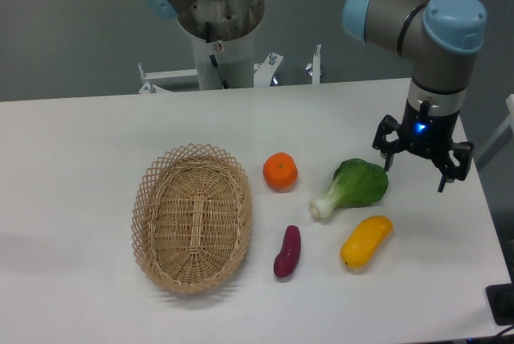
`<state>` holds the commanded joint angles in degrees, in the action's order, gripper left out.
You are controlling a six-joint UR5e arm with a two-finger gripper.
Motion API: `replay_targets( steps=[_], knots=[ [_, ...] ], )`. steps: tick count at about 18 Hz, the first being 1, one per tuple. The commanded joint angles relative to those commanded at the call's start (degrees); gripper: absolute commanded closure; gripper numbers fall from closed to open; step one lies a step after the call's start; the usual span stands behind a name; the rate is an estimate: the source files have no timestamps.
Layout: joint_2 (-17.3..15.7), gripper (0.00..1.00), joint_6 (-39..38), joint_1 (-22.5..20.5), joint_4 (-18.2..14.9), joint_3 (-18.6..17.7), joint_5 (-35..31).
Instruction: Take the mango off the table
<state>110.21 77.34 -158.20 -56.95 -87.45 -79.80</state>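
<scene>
The mango (366,242) lies on the counter (80,143) toward its front right, tilted so that one end points up and right and the more orange end points down and left. Nothing touches it. Just above and left of it lies a bok choy (353,187), its green leaves to the right and its white stem down to the left, close to the mango but apart from it. To the mango's left a dark purple sweet potato (287,251) lies nearly upright in the picture, and above that sits a round orange (280,171). Further left is an oval wicker basket (193,217), with nothing in it.

The gripper (416,171) hangs over the counter above and to the right of the mango, beside the bok choy's leaves, with its fingers spread and holding nothing. A blue light shows on its wrist.
</scene>
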Motion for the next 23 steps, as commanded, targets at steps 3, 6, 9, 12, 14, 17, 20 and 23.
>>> replay_targets(
  steps=[3, 6, 9, 12, 14, 17, 20, 23],
  knots=[
    [0.00, 0.00, 0.00, 0.00, 0.09, -0.44, 0.00],
    [-0.09, 0.00, 0.00, 0.00, 0.18, -0.61, 0.09],
    [0.00, 0.00, -0.09, 0.09, 0.18, -0.61, 0.09],
    [0.09, 0.00, -0.26, 0.17, 0.09, -0.61, 0.09],
    [0.79, 0.00, -0.53, 0.87, 0.09, -0.35, 0.09],
    [1.14, 0.00, -0.62, 0.97, 0.09, -0.09, 0.09],
    [1.93, 0.00, -1.05, 1.58, 0.17, 0.00, 0.18],
    [3.51, 0.00, -3.24, 2.37, 2.80, -0.09, 0.18]
  ],
)
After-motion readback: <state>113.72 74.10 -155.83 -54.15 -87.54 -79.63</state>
